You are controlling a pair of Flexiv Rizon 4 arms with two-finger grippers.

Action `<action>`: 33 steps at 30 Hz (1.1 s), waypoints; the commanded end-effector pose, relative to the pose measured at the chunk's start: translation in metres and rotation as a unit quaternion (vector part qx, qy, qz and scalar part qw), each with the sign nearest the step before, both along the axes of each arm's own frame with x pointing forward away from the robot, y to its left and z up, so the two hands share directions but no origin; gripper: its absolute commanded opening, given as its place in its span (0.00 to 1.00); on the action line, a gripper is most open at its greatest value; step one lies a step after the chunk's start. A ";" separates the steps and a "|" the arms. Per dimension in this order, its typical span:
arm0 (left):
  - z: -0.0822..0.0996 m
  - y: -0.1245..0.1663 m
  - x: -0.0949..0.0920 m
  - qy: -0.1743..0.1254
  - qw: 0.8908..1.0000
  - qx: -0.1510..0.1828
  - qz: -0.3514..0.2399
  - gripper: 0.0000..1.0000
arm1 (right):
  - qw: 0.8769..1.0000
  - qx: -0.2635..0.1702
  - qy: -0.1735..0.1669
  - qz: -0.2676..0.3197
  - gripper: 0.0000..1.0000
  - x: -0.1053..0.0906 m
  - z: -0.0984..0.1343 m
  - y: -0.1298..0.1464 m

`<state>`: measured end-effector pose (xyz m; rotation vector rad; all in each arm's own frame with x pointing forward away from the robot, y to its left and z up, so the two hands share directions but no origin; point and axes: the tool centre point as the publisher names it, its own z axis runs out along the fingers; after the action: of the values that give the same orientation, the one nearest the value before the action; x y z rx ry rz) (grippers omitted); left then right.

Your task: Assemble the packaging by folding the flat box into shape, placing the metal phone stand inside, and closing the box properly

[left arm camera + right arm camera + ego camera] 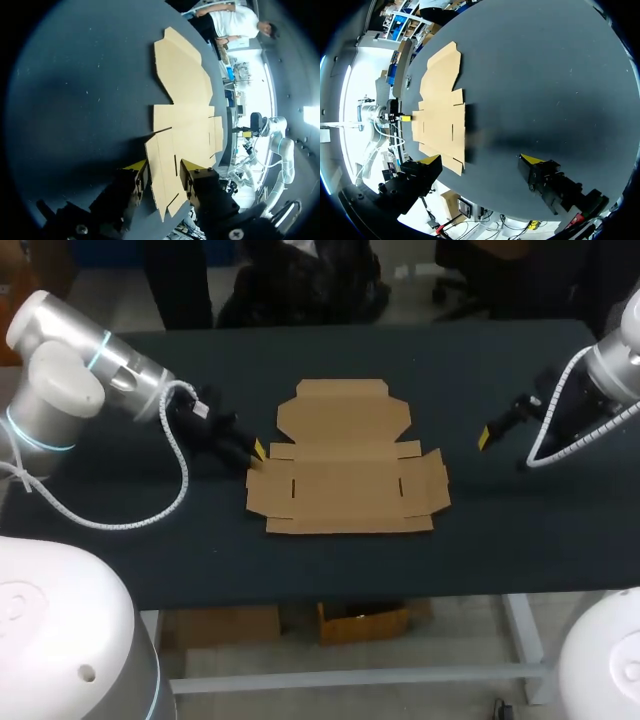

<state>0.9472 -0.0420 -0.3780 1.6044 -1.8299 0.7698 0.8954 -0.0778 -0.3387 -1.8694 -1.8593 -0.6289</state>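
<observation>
So the flat box [345,458] is lying unfolded in the middle of the black table [500,530], all panels down flat. The lid part with the notched tabs [343,410] points to the far side, and the long front edge faces the robot.

The left gripper [257,452] comes in low from the left and sits right at the box's left edge. From the left wrist camera its jaws are partly open, and the left side flap [160,150] runs into the gap between the two yellow tips. The flap is just lying flat there. It doesn't look pinched, so the gripper isn't holding anything.

The right gripper [484,438] is off to the right of the box, well apart from it, over bare table. In its own wrist camera the jaws are spread wide, with dark tabletop and a corner of the box showing between the fingers [532,160]. The box sits ahead of them and a bit to one side, and the left gripper's yellow tip shows at the box's far edge
</observation>
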 end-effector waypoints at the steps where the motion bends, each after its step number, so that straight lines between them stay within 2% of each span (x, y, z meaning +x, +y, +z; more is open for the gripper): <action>1: -0.001 -0.003 0.010 0.007 1.000 0.007 -0.009 1.00 | 1.000 0.002 0.000 0.001 1.00 0.000 0.001 -0.001; 10: -0.014 -0.009 0.015 0.033 0.999 0.012 -0.023 1.00 | 1.000 0.001 0.002 -0.002 1.00 0.000 0.001 -0.002; 11: -0.014 -0.010 0.013 0.034 0.999 0.011 -0.024 0.92 | 1.000 0.001 0.002 -0.002 1.00 0.001 0.001 -0.002; 12: -0.014 -0.010 0.011 0.035 0.999 0.010 -0.024 0.79 | 1.000 0.001 0.002 -0.001 1.00 0.001 0.001 -0.002; 13: -0.014 -0.010 0.009 0.037 0.999 0.010 -0.024 0.60 | 1.000 0.001 0.002 0.000 1.00 0.002 0.002 -0.001; 14: -0.013 -0.010 0.007 0.038 0.999 0.009 -0.023 0.48 | 1.000 0.001 0.002 0.000 1.00 0.002 0.001 -0.001; 16: -0.013 -0.010 0.003 0.039 0.999 0.009 -0.022 0.35 | 1.000 0.001 0.002 0.001 1.00 0.003 0.001 0.000; 17: -0.013 -0.009 0.001 0.040 0.999 0.009 -0.020 0.23 | 1.000 0.002 0.002 0.002 1.00 0.004 0.001 0.000; 18: -0.012 -0.009 -0.001 0.040 0.999 0.009 -0.019 0.01 | 1.000 0.002 0.002 0.003 1.00 0.004 0.001 0.001; 26: -0.011 -0.008 -0.013 0.041 0.999 0.009 -0.008 0.00 | 1.000 0.004 0.004 0.007 1.00 0.004 0.000 0.003; 33: -0.014 -0.010 -0.016 0.042 0.999 0.012 -0.005 0.00 | 1.000 0.004 0.004 0.007 1.00 0.002 0.000 0.003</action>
<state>0.9348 -0.0511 -0.3924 1.6074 -1.7915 0.6676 0.8974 -0.0729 -0.3396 -1.8561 -1.8632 -0.6233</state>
